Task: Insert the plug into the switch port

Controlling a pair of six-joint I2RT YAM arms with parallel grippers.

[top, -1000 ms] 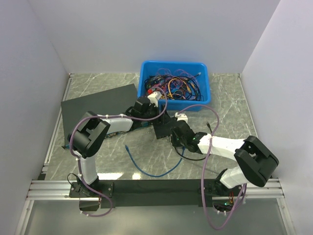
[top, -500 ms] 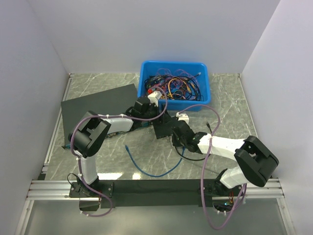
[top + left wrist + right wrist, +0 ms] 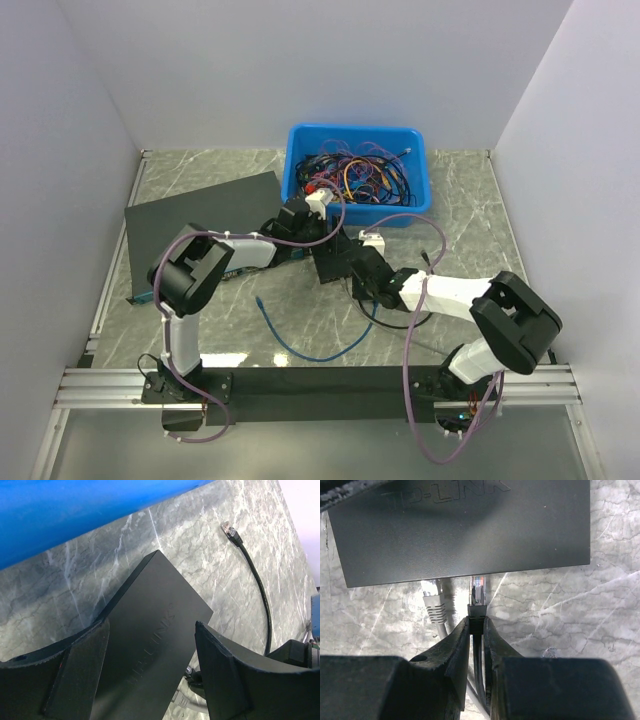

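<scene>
Two arms (image 3: 250, 250), one bin (image 3: 415, 205) (blue), two black boxes (image 3: 335, 262).

Blue bin (image 3: 412, 205) (full of tangled cables (image 3: 355, 172)) beside large black unit (image 3: 200, 215).

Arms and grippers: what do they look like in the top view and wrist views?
Both the left arm and the right arm have white links between bulky black joint housings, and a purple cable loops along each. White fittings sit near the wrists. The left gripper and right gripper have matte black wedge-shaped fingers.
</scene>
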